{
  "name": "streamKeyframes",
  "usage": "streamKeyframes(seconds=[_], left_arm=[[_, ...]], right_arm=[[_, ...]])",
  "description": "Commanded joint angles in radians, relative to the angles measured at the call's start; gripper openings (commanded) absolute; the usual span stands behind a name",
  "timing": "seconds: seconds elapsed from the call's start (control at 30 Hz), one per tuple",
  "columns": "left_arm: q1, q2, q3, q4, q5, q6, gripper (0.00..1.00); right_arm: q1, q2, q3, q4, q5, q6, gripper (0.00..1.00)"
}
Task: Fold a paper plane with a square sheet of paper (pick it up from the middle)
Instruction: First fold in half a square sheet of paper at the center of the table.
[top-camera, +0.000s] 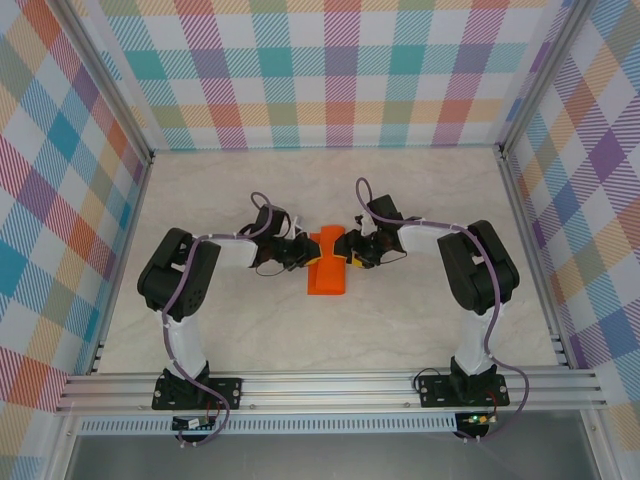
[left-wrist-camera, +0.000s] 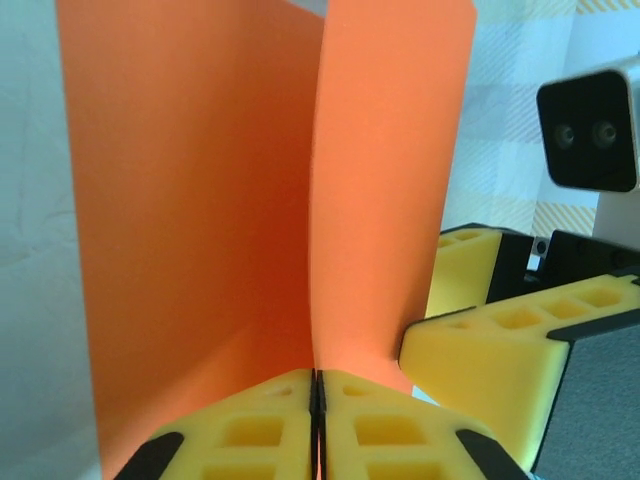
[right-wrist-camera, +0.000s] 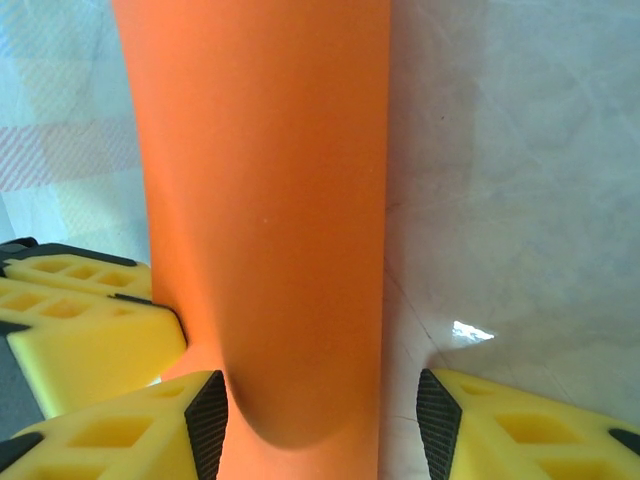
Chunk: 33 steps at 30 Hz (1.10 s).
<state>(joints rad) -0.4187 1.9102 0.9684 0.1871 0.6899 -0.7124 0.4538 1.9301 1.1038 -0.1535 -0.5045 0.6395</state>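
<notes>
Thin bright orange square sheet of paper (top-camera: 326, 272), folded between two arms
The left gripper (left-wrist-camera: 316, 388) is pinching its crease tight — the right gripper (right-wrist-camera: 320, 420) is standing open, fingers straddling it.

The square sheet of paper (top-camera: 325, 268), plain bright orange, is sitting mid-table. Its narrower end is pointing to 12 o'clock and its broader end is spreading toward 6 o'clock. From the left wrist, the sheet (left-wrist-camera: 200, 200) is standing upright, folded along a vertical crease, its two panels opening toward 11 and 1 o'clock. The left gripper (left-wrist-camera: 316, 380), reaching in from 9 o'clock, is pinching the foot of that crease between closed fingers. From the right wrist, the paper (right-wrist-camera: 270, 200) is bulging in a smooth curve toward 6 o'clock, passing between the parted fingers of the right gripper (right-wrist-camera: 320, 415).
</notes>
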Motion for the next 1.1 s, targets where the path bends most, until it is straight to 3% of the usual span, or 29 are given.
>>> streamKeyframes(seconds=[0.0, 0.17, 0.8, 0.93, 1.07], left_arm=[[0.029, 0.012, 0.026, -0.013, 0.005, 0.03, 0.06], [0.046, -0.001, 0.019, -0.069, -0.018, 0.067, 0.02], [0.047, -0.006, -0.024, -0.09, -0.047, 0.097, 0.05], [0.047, -0.006, -0.026, -0.09, -0.04, 0.099, 0.09], [0.047, -0.024, -0.03, -0.1, -0.054, 0.107, 0.2]], right_arm=[[0.006, 0.007, 0.016, -0.01, 0.008, 0.0, 0.56], [0.006, 0.0, 0.03, -0.034, 0.017, -0.007, 0.57], [0.065, 0.077, 0.163, -0.198, 0.143, -0.056, 0.52], [0.075, 0.088, 0.181, -0.216, 0.152, -0.07, 0.51], [0.08, 0.102, 0.199, -0.242, 0.178, -0.07, 0.51]])
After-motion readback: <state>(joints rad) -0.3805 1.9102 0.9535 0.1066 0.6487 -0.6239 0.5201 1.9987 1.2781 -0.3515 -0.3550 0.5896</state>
